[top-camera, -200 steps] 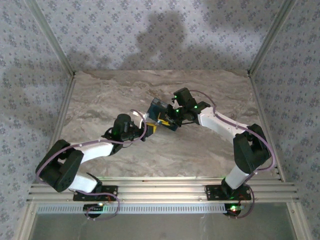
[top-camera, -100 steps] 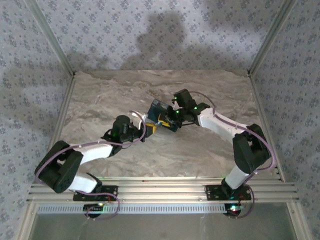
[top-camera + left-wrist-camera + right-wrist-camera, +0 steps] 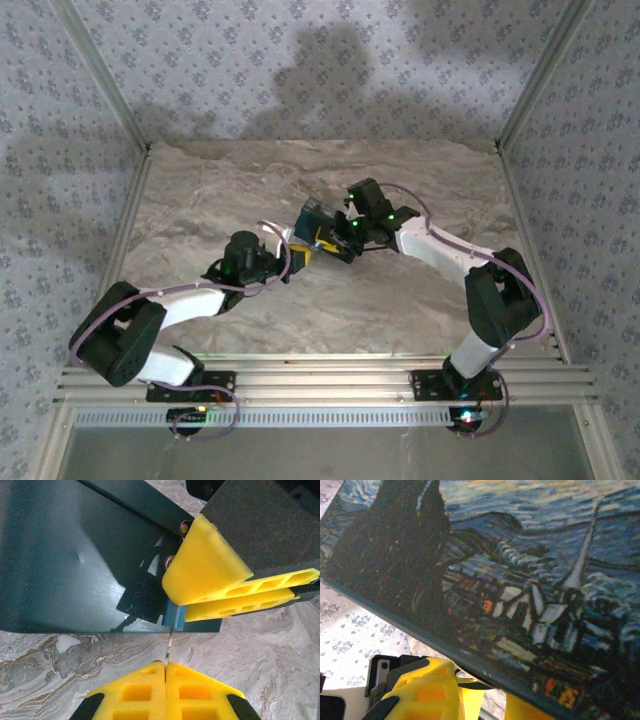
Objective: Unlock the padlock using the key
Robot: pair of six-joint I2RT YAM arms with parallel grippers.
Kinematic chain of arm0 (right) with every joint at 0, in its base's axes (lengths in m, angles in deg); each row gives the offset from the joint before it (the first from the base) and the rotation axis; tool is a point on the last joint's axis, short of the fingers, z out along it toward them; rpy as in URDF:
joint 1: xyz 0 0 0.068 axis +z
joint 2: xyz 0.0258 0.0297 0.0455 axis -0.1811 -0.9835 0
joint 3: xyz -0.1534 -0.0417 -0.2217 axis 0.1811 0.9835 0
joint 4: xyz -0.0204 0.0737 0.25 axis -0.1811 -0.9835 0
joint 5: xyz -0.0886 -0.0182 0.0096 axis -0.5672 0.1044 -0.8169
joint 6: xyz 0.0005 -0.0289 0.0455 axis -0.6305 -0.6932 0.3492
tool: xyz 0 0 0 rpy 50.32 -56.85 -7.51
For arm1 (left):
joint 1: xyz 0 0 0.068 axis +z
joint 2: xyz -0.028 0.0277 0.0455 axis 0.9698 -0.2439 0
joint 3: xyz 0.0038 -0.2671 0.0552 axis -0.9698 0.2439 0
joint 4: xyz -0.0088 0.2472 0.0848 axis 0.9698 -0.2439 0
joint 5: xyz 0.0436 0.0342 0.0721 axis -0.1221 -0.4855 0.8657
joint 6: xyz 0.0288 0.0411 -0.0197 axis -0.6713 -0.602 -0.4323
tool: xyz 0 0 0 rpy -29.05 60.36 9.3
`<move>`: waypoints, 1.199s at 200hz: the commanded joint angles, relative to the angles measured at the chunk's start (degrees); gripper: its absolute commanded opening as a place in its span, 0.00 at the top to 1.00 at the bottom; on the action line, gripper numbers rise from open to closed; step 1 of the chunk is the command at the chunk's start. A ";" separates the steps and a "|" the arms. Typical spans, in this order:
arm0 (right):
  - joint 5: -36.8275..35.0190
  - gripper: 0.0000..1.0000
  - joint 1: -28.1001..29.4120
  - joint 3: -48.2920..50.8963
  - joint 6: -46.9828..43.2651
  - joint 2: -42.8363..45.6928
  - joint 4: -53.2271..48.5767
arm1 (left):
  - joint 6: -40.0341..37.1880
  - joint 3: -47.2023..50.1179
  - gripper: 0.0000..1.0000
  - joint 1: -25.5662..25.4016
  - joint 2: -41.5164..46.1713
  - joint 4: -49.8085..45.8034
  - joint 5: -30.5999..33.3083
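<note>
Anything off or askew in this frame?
Nothing spilled or broken. The printed box looks tipped up, not flat, between left tool and right tool. Left tool pinches the thin key, which meets the small blue padlock at the box's edge.

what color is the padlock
The padlock is dark blue, clearest in the left wrist view.

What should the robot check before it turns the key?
1. Is the left gripper shut on the key: ok.
2. Does the key tip meet the padlock: ok.
3. Is the key pushed fully in: cannot tell.
4. Is the right gripper beside the padlock, at the box edge: ok.
5. What does the right gripper pinch: cannot tell.
</note>
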 commanded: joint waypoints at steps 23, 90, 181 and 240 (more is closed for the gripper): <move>2.07 1.00 0.50 0.66 1.07 0.99 1.81 | 1.34 -0.77 1.00 -0.44 -1.76 5.55 -0.91; 2.68 1.00 0.50 1.23 0.46 1.34 1.84 | 2.84 -0.86 1.00 -0.21 -3.58 7.76 -1.67; 3.78 1.00 0.50 2.12 -0.76 1.60 1.66 | 5.08 -1.63 1.00 0.90 -5.92 11.09 -4.23; 6.36 1.00 0.59 1.25 -2.59 1.43 0.28 | 4.49 -2.16 1.00 1.37 -7.20 11.35 -3.63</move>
